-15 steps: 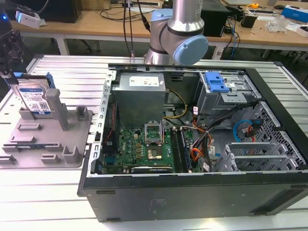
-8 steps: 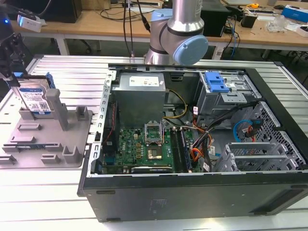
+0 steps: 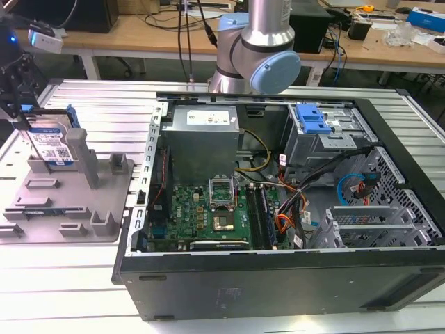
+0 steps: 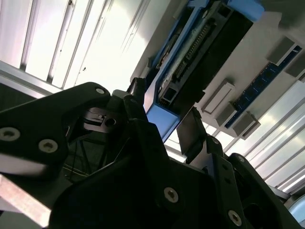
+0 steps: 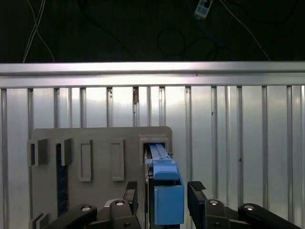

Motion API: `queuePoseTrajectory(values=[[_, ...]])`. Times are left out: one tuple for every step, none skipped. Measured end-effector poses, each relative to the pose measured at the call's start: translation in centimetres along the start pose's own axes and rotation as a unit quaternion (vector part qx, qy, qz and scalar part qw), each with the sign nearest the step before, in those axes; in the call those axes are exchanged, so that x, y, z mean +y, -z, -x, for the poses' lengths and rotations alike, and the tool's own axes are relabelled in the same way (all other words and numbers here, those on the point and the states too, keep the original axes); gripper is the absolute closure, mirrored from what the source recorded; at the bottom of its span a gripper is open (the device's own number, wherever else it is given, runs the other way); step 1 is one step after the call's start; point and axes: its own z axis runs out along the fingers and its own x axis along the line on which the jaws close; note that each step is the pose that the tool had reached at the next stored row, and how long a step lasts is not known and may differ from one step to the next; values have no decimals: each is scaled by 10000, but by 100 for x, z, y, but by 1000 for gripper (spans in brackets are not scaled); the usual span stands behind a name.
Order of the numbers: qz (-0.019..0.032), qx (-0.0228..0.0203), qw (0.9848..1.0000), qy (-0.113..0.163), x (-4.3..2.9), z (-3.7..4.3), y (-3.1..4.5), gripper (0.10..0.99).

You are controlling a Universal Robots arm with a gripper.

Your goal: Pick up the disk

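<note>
standing upright in the grey fixture [image 3: 76, 209] at the exterior view's left, your disk [image 3: 54, 145] was not yet lifted; your end effector [image 5: 163, 190] straddled it, jaws parted, pads [image 5: 195, 188] just beside it. closing and lifting were left undone.

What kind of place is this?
Likely a robotics lab or electronics workshop: a robot arm at a slatted metal table, an open desktop computer case on it, and cluttered workbenches behind.

Matt blue plastic rails — disk [image 5: 167, 200]
</note>
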Motion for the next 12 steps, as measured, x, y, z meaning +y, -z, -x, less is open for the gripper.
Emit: queuePoseTrajectory(values=[[0, 0, 10000, 0, 1, 0, -7, 545], [0, 0, 10000, 0, 3, 0, -15, 545], [0, 0, 10000, 0, 4, 1, -22, 561], [0, 0, 10000, -1, 4, 3, -26, 561], [1, 1, 10000, 0, 5, 5, -29, 627], [0, 0, 10000, 0, 5, 6, -33, 694], [0, 0, 10000, 0, 4, 7, -35, 694], [0, 0, 10000, 0, 4, 7, -37, 694], [0, 0, 10000, 0, 5, 8, -39, 694], [0, 0, 10000, 0, 5, 8, -40, 694], [0, 0, 10000, 0, 5, 8, -42, 694], [0, 0, 10000, 0, 5, 8, -42, 694]])
